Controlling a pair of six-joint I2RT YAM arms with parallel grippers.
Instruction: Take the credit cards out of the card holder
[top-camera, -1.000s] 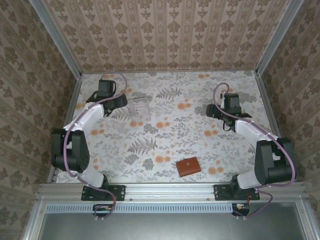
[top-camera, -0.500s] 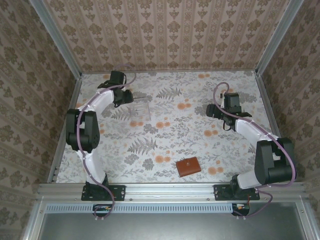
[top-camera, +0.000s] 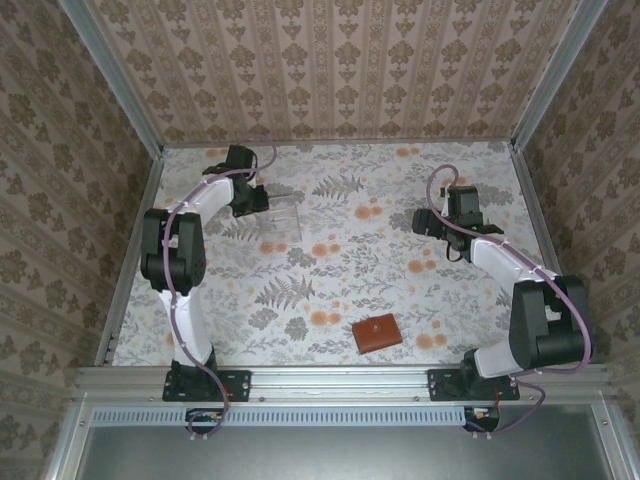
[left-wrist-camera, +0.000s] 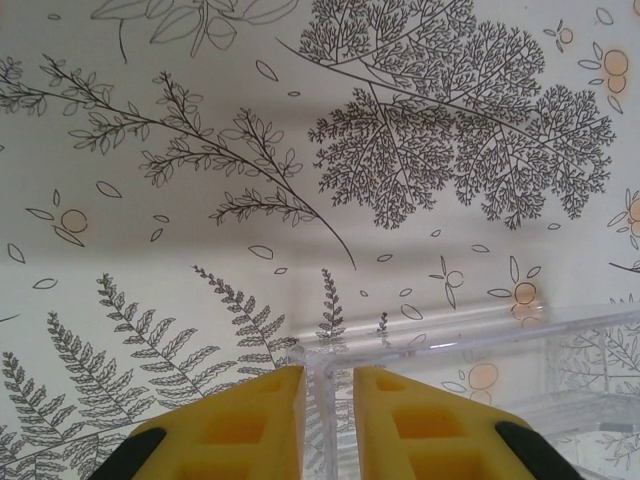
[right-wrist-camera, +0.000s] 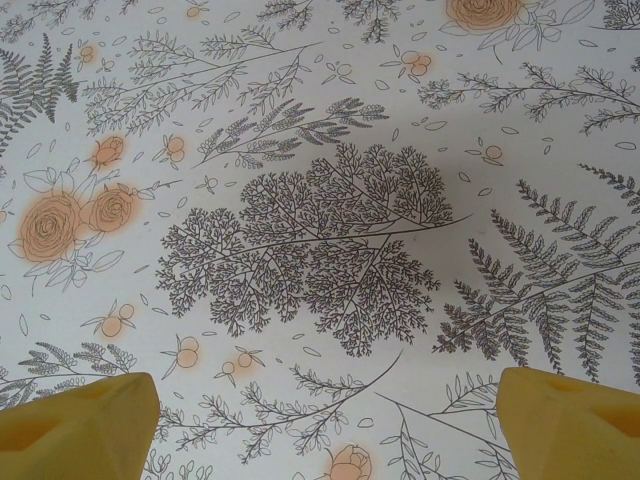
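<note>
Clear tray (left-wrist-camera: 450, 325) wall sits inside the left gripper (left-wrist-camera: 328, 400), nearly shut, grip uncertain: pinch squarely, drag gently; the right gripper (right-wrist-camera: 325, 420) gapes, well apart from the wallet (top-camera: 376, 333).

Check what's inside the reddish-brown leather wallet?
The small reddish-brown leather wallet lies closed on the floral table; only its outer leather shows. Whatever it holds is covered by the folded flap.
</note>
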